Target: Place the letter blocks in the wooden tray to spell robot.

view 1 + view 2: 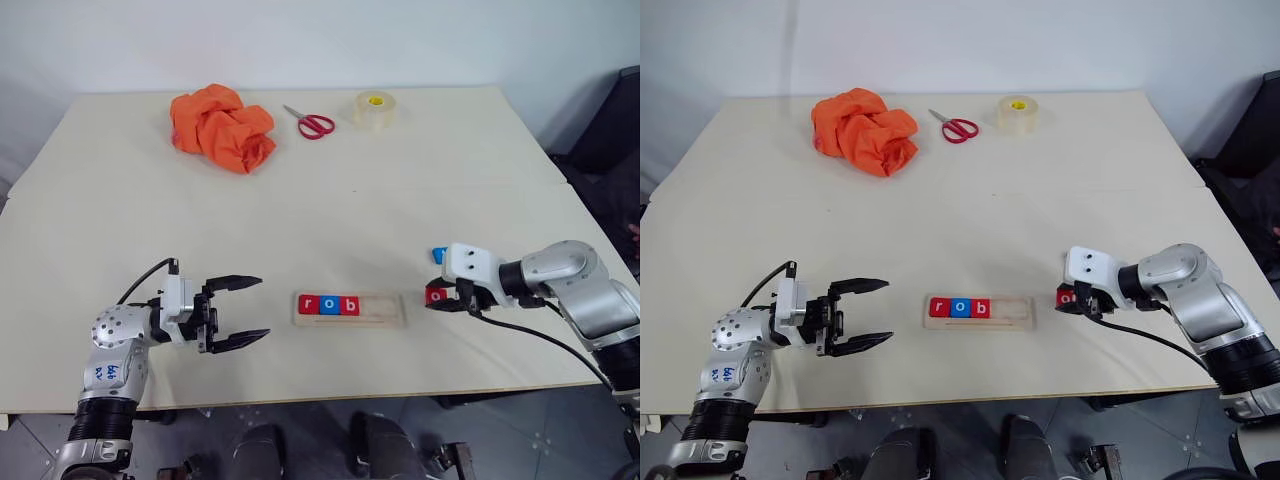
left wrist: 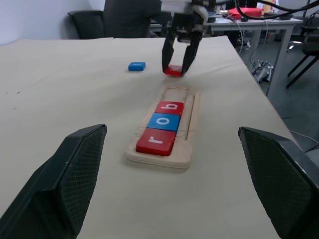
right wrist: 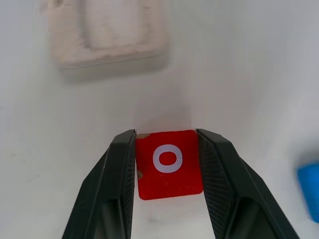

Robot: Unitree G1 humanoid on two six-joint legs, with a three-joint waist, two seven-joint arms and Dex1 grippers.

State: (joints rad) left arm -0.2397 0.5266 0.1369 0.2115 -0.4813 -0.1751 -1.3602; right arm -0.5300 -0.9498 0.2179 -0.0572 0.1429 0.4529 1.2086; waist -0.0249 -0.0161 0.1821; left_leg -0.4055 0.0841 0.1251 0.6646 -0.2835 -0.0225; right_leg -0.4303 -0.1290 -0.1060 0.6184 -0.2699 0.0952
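While the red o block (image 3: 168, 163) is held just above the table (image 1: 400, 190) between the right gripper's (image 1: 447, 298) touching fingers (clamped) | tray (image 1: 385, 312) beside it holds r, o, b | blue block (image 1: 438, 256) near | left gripper (image 1: 240, 312) wide open.

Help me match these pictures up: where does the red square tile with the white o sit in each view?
Left eye view: red o tile lies right of the pale wooden tray, at the right tool.
Right eye view: o tile right of the tray.
Left wrist view: o tile beyond the tray's far end.
Right wrist view: o tile between the fingers.
Shared landmark: the tray.
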